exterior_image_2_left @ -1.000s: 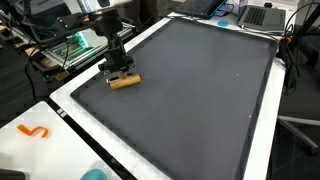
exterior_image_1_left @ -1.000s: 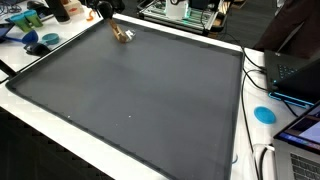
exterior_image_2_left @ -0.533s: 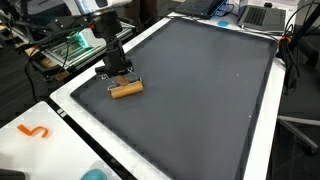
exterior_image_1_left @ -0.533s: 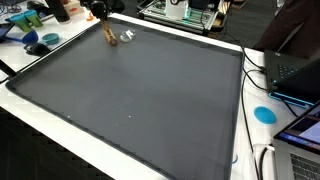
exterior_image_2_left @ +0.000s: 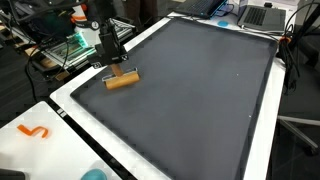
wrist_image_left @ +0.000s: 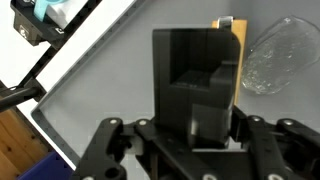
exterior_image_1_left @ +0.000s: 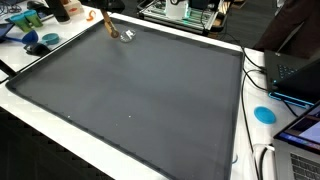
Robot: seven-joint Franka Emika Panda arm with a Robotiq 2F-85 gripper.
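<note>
My gripper [exterior_image_2_left: 114, 68] is at the far corner of a large dark grey mat [exterior_image_2_left: 200, 90], shut on a tan wooden block [exterior_image_2_left: 122, 81] that it holds just above the mat. In an exterior view the block [exterior_image_1_left: 107, 24] hangs tilted near the mat's [exterior_image_1_left: 150, 100] back edge. A clear crumpled plastic piece [exterior_image_1_left: 128, 33] lies right beside it. In the wrist view the black fingers [wrist_image_left: 195, 100] fill the middle. Only the block's edge [wrist_image_left: 236, 35] shows behind them, with the clear piece [wrist_image_left: 270, 55] to its right.
The mat lies on a white table. A laptop [exterior_image_1_left: 295, 70], cables and a blue disc [exterior_image_1_left: 264, 114] sit along one side. Blue items [exterior_image_1_left: 35, 42] crowd the corner near the gripper. An orange hook [exterior_image_2_left: 34, 131] lies on a separate white table. Another laptop [exterior_image_2_left: 262, 15] is at the far end.
The gripper has moved a little toward the mat's corner and up, and the wooden block has turned and risen with it. The clear piece has stayed put.
</note>
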